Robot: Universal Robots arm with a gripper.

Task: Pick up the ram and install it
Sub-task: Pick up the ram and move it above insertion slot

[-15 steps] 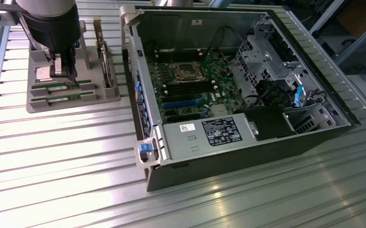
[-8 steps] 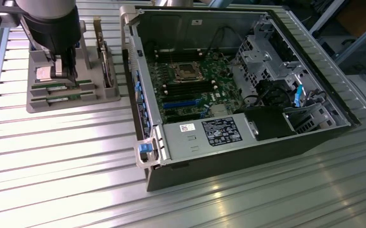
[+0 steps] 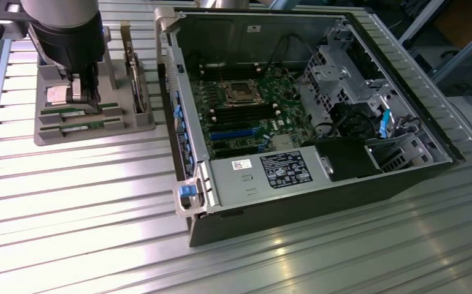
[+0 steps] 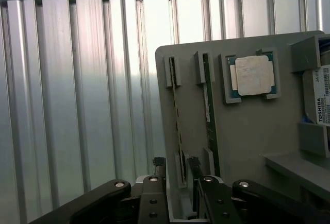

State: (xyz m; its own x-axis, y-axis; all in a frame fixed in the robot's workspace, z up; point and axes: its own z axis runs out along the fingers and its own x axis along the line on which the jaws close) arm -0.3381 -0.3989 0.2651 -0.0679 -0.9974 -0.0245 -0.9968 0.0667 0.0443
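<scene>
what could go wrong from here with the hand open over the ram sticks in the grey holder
1. The hand is open at the end of one ram stick. A second stick stands in the next slot close by, so a finger could catch or knock it.
2. The expansion card stands upright close beside the hand in the exterior view, so a sideways move might hit it.

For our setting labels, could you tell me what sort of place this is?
Likely a robotics lab bench for computer assembly: a ribbed metal table, an open desktop computer case, and a grey fixture holding ram sticks.
</scene>
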